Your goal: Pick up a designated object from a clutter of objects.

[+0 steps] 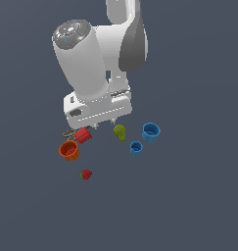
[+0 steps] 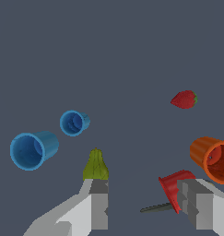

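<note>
The designated object, a small red cup [image 1: 69,150] [image 2: 212,159], lies on its side at the exterior view's left of the clutter. My gripper [image 1: 105,123] [image 2: 148,203] hangs open above the surface, holding nothing. It hovers between the green pear-like lump [image 1: 120,132] [image 2: 96,166] and the red cup. In the wrist view the orange cup lies just beyond one finger [image 2: 196,203], apart from it. The scissors' thin dark tip [image 2: 155,208] shows below the gap between the fingers.
A larger blue cup [image 1: 151,132] [image 2: 32,150] and a smaller blue cup [image 1: 135,147] [image 2: 74,122] sit at the exterior view's right. A red strawberry [image 1: 86,174] [image 2: 184,99] lies nearer the camera than the orange cup. A thin ring of scissors [image 1: 68,133] pokes out beside the red cup.
</note>
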Robot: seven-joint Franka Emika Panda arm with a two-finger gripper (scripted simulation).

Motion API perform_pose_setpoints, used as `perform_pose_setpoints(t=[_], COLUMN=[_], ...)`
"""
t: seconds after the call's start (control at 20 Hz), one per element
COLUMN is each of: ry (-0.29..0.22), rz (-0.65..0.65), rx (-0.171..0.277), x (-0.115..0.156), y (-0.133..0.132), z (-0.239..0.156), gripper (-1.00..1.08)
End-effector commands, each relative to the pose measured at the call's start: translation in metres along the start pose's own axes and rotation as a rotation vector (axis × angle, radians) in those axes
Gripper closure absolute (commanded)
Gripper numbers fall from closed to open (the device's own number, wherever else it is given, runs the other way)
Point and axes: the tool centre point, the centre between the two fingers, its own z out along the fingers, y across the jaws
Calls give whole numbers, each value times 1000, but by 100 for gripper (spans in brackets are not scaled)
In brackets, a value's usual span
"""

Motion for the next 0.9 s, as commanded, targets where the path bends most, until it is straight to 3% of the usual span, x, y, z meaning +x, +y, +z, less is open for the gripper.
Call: perform_pose_setpoints(t=[0.0, 0.85], ry=[6, 87], rz=[-37, -273], rx=[20, 141], x=[2, 7], y=[10, 80], z=[5, 44], gripper=[-20, -20])
